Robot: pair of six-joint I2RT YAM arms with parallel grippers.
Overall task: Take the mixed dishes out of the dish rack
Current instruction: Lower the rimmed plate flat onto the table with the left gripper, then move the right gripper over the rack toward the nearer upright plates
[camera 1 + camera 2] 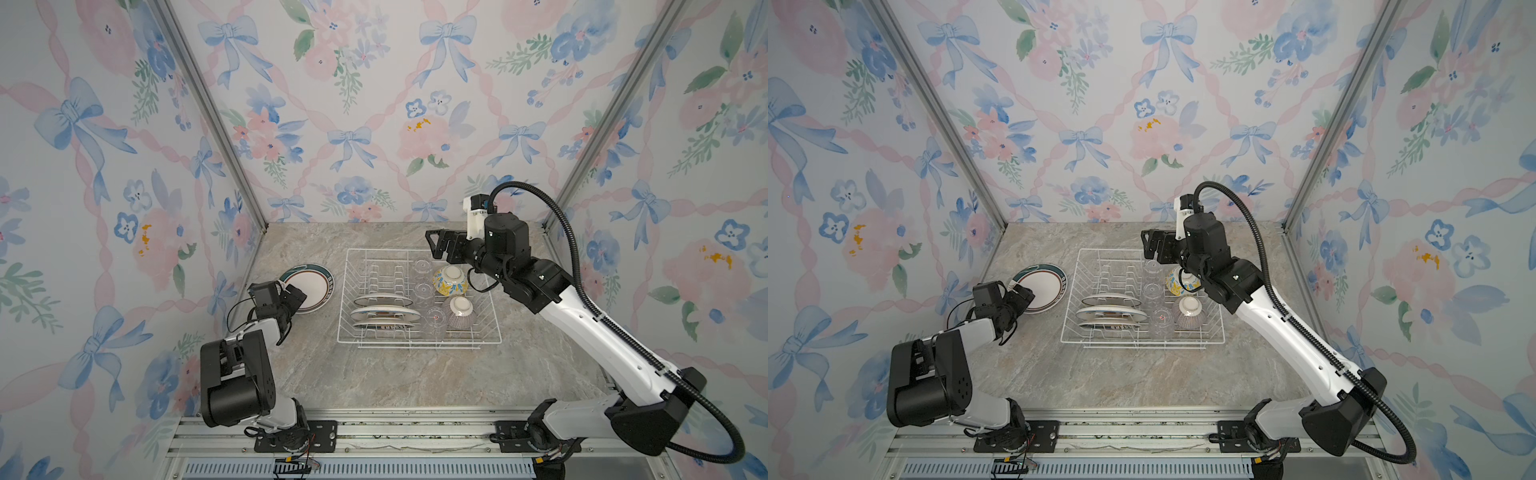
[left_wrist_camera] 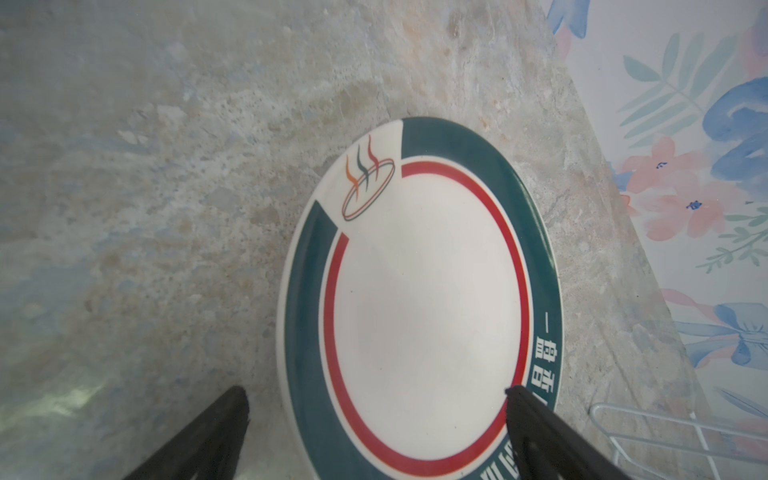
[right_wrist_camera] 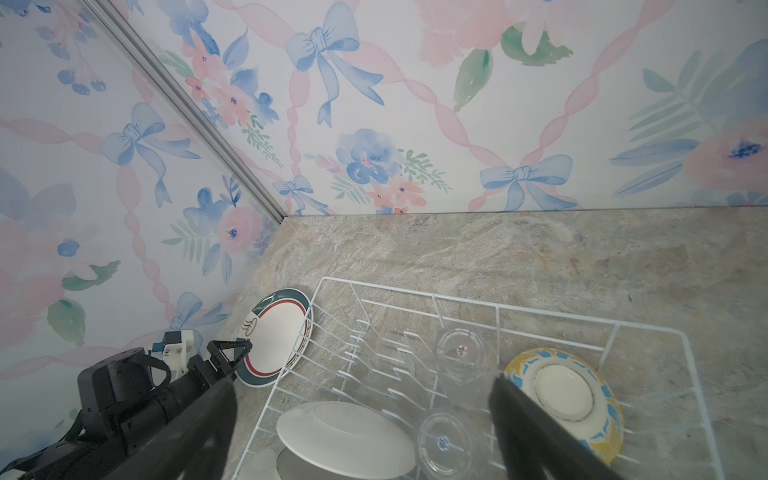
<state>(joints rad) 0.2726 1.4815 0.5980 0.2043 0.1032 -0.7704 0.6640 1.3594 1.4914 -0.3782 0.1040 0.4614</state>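
The white wire dish rack [image 1: 419,341] [image 1: 1142,343] holds three plates on edge [image 1: 384,312], three clear glasses [image 1: 424,289], a yellow-blue bowl [image 1: 450,280] and a grey-striped bowl [image 1: 459,311], both upside down. A fourth plate [image 1: 313,286] [image 2: 424,291] with a dark green rim lies flat on the table, left of the rack. My left gripper [image 1: 297,297] [image 2: 376,392] is open at its near edge, holding nothing; one finger is over the rim. My right gripper [image 1: 438,245] [image 3: 361,380] hangs open and empty above the rack's far side, over a glass [image 3: 461,353].
The marble tabletop [image 1: 395,374] is walled with floral paper at the left, back and right. The flat plate lies close to the left wall. A metal rail [image 1: 415,432] with both arm bases runs along the front edge.
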